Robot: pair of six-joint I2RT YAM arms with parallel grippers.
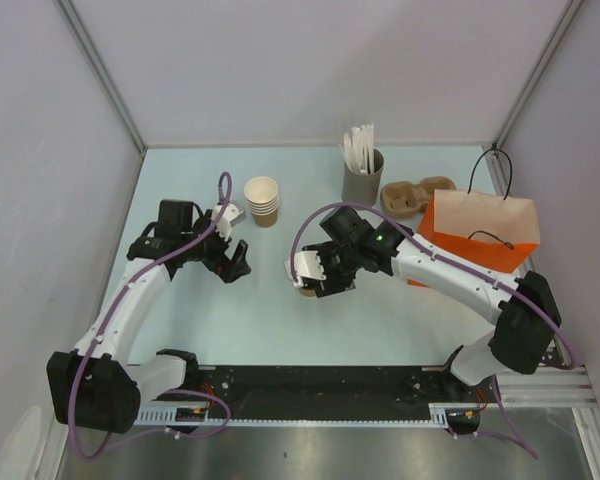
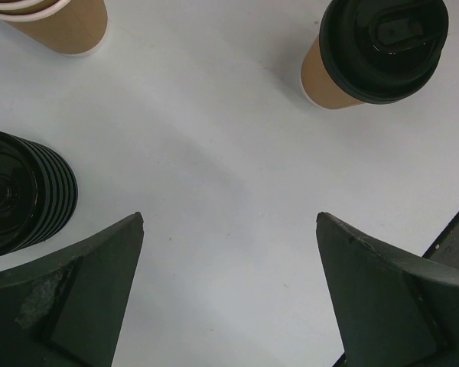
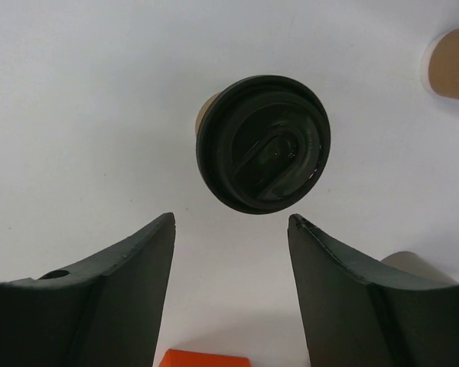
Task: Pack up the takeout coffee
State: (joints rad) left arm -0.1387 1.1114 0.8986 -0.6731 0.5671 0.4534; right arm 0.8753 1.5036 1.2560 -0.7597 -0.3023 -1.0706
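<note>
A pale blue-white tabletop surface (image 1: 380, 320) sits evenly lit inside plain light-grey panel walls (image 1: 320, 60), joined by slanting aluminium corner posts (image 1: 100, 70). A black strip (image 1: 320, 380) and brushed metal ledge (image 1: 330, 455) edge its near side.

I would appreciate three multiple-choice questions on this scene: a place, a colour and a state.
1. The orange paper bag stands: A) on the robot's right; B) on its left; C) between the arm bases.
2. The round plastic lid on the small tan kraft-paper cup is: A) white; B) black; C) red.
3. The right pincer is: A) shut on the cup; B) shut empty; C) open.
1 A, top view shows it far right; 2 B, both wrist views show black; 3 C, its fingers stand apart, empty.
</note>
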